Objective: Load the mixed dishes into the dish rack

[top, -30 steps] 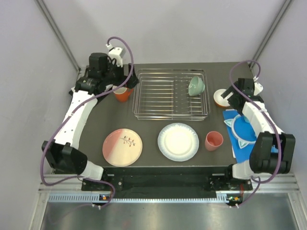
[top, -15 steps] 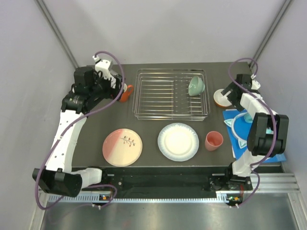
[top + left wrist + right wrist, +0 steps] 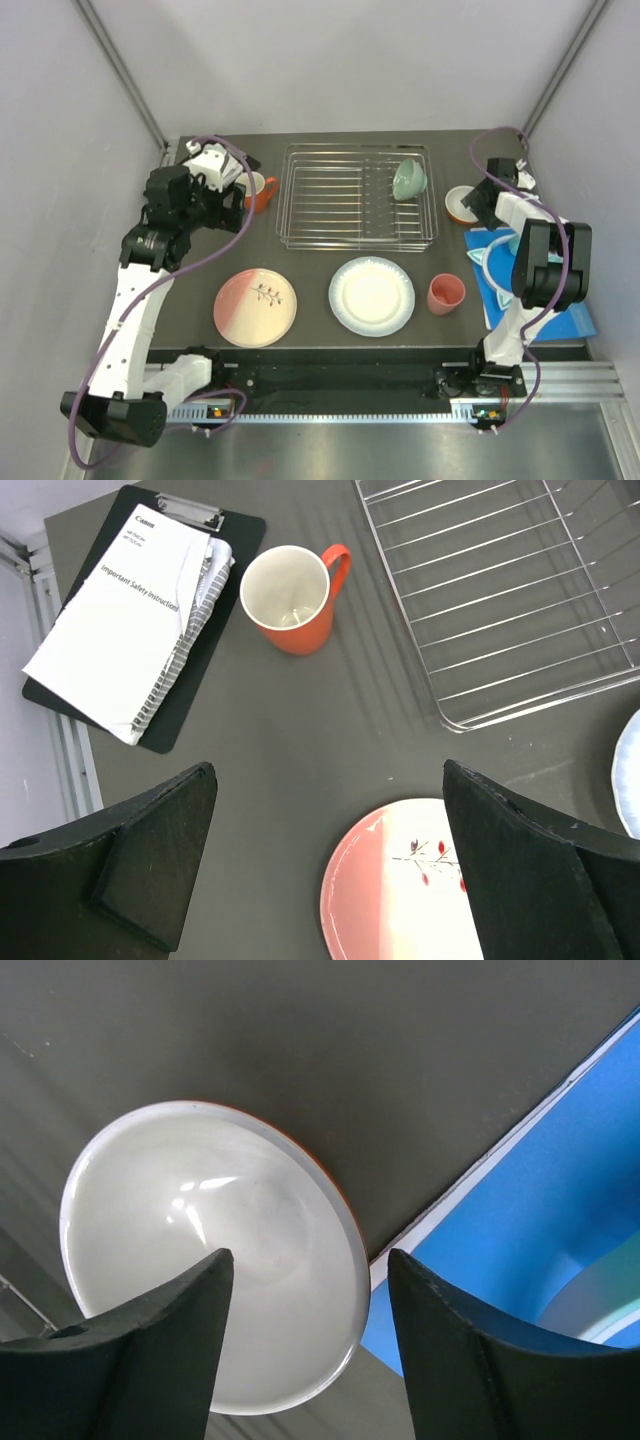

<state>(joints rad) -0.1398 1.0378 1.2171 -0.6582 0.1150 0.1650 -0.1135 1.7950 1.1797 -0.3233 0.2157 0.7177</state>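
The silver wire dish rack (image 3: 357, 196) stands at the back middle, with the mint green bowl (image 3: 409, 180) tilted in its right end. The orange mug (image 3: 258, 190) stands upright left of the rack and also shows in the left wrist view (image 3: 290, 598). My left gripper (image 3: 222, 196) is open and empty, raised above the table left of the mug. The pink-and-cream plate (image 3: 255, 307), the white plate (image 3: 372, 295) and the salmon-pink cup (image 3: 445, 294) sit along the front. My right gripper (image 3: 305, 1350) is open over the rim of a white bowl with an orange outside (image 3: 210, 1260).
A booklet on a black clipboard (image 3: 130, 620) lies at the back left, beside the mug. A blue mat (image 3: 520, 275) with turquoise ring-shaped items (image 3: 600, 1300) lies at the right edge, next to the white bowl (image 3: 460, 205). The rack (image 3: 510, 590) reaches into the left wrist view.
My left gripper has drawn back from the orange mug, to the left and toward the front, leaving the mug standing. My right gripper has moved down, over the white bowl.
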